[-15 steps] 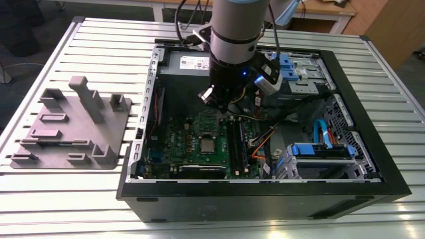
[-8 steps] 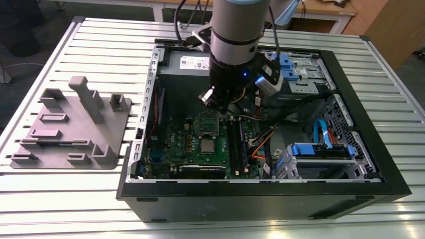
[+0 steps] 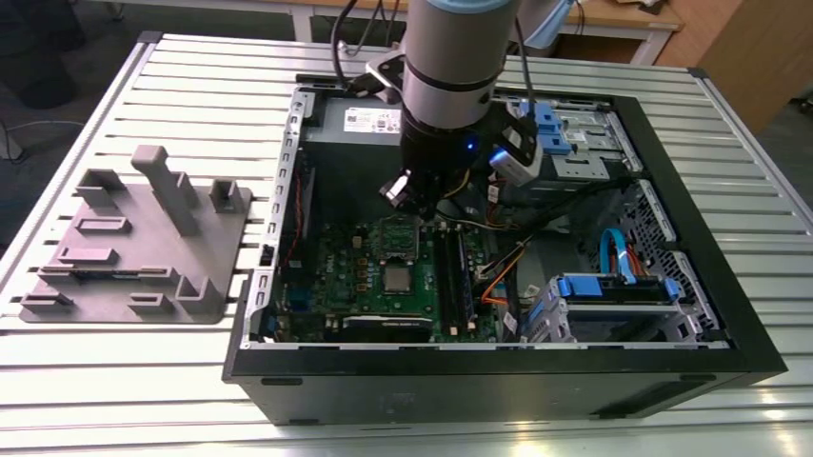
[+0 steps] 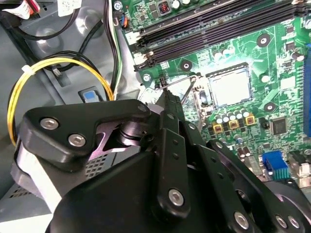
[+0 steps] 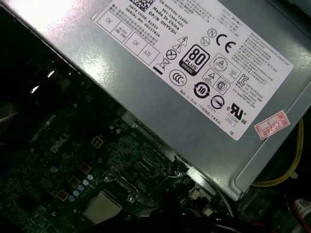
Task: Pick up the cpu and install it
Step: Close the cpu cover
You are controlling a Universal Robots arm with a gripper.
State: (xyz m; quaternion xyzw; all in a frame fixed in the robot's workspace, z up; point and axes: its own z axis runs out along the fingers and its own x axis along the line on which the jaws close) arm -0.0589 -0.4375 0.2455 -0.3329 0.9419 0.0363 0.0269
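Inside the case, second wrist view shows cpu near claw, grip untellable.

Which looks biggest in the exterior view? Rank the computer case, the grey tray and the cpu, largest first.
1. computer case, clearly the largest.
2. grey tray, well under the case's spread.
3. cpu, by far the smallest.
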